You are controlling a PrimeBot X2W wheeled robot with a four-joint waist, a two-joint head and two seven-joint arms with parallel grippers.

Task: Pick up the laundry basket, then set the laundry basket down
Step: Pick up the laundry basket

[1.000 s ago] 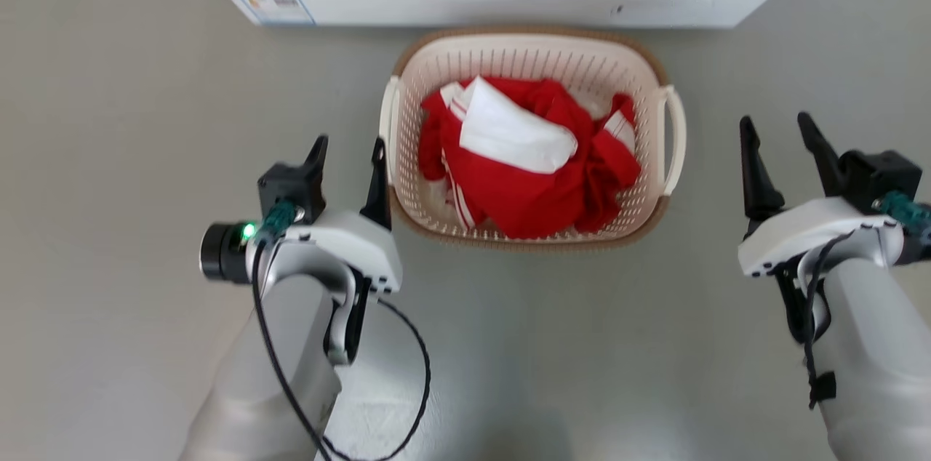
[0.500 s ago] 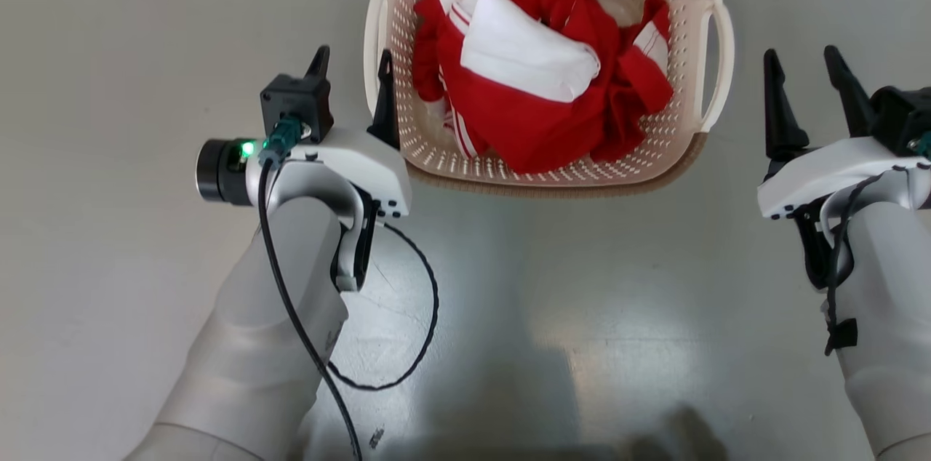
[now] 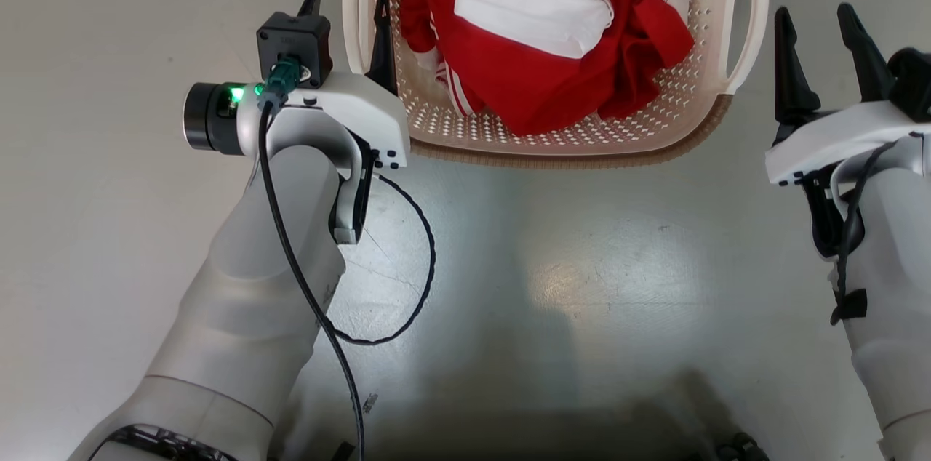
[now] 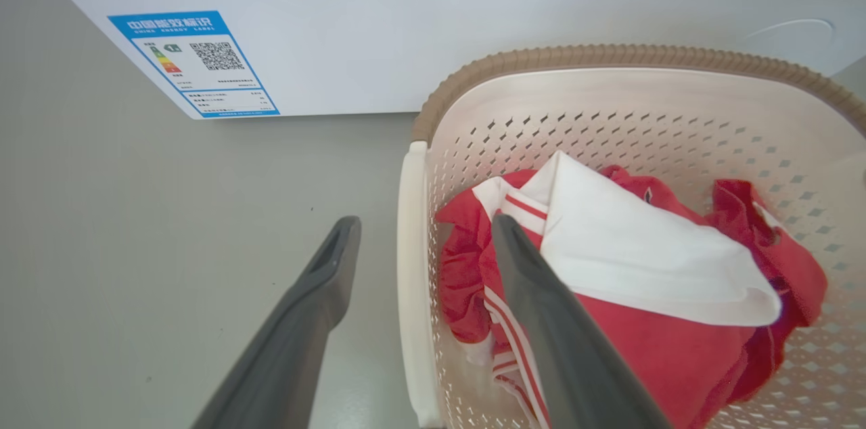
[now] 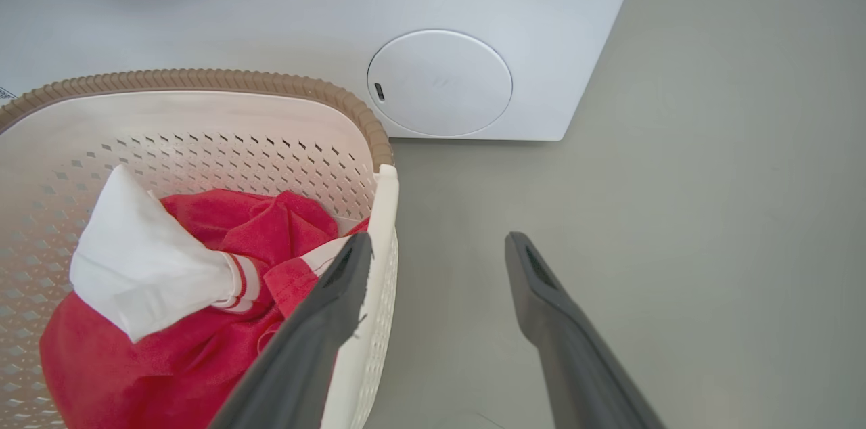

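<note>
Fingers spread, the left gripper [image 3: 346, 10] straddles the left handle [image 4: 409, 266] of the laundry basket [image 3: 582, 134] on the floor [image 3: 582, 265]. The right gripper [image 3: 820, 35], equally agape, sits beside the right handle [image 3: 758, 10], so lifting now risks a lopsided tilt spilling the clothes [image 3: 553, 75].

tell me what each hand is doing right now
Left hand: open, the laundry basket handle between its fingers, not gripped.
Right hand: open, holding nothing.

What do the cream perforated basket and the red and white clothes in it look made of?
Cream-white perforated laundry basket: likely moulded plastic, smooth semi-matte, with even punched holes; its brown woven-look rim seems moulded too. Red and white clothes: soft matte fabric, crumpled in folds.
</note>
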